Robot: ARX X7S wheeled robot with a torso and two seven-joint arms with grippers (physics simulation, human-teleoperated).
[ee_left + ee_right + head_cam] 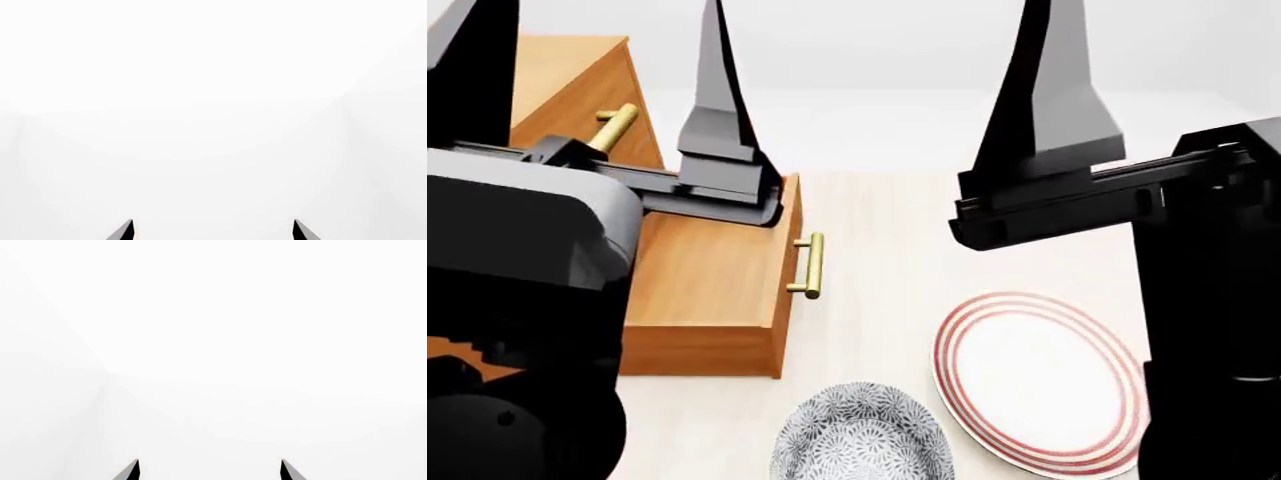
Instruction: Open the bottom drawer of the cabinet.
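In the head view the orange-brown cabinet [561, 70] stands at the left, partly hidden by my left arm. Its lowest visible drawer [714, 275] sticks out to the right, its brass bar handle [811, 265] free. A second brass handle [614, 125] shows higher up. My left gripper [594, 30] is raised above the cabinet, open and empty. My right gripper [1154, 90] is raised over the table, open and empty. Both wrist views show only white background between the left fingertips [127, 231] and the right fingertips [132, 471], which are spread wide.
A white plate with red rings [1041, 385] lies on the pale table [881, 220] right of the drawer. A grey patterned bowl [861, 435] sits at the front, just below the drawer's corner. My arms fill the view's left and right edges.
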